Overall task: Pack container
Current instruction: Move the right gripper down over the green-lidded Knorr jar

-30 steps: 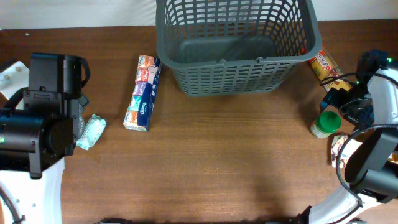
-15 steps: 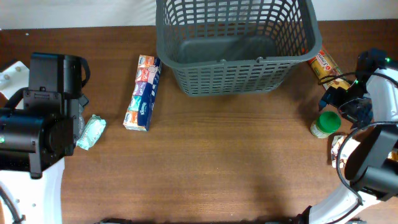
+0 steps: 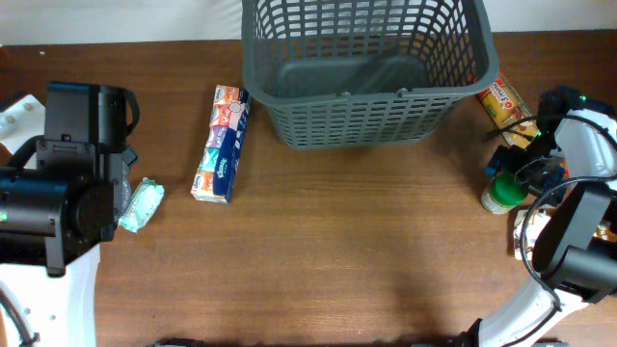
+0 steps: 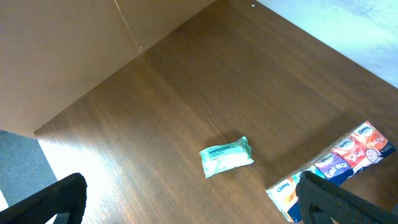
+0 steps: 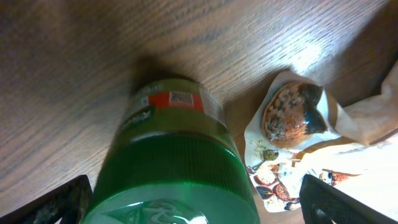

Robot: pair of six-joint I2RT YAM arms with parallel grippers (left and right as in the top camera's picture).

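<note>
Over the last second the right claw (image 3: 511, 164) has slid left and nearer, over the cylindrical jar with a ribbed green plastic lid (image 3: 501, 196) at the right edge of the brown wooden surface (image 3: 366, 260). That looks like the approach to a first pick. The large dark grey lattice plastic basket (image 3: 366, 120), far centre, appears empty. The right wrist view shows what overhead hides: the claw spread wide, straddling the lid, not gripping. The left claw (image 4: 189, 186) hangs released above a small teal packet (image 4: 226, 157).
</note>
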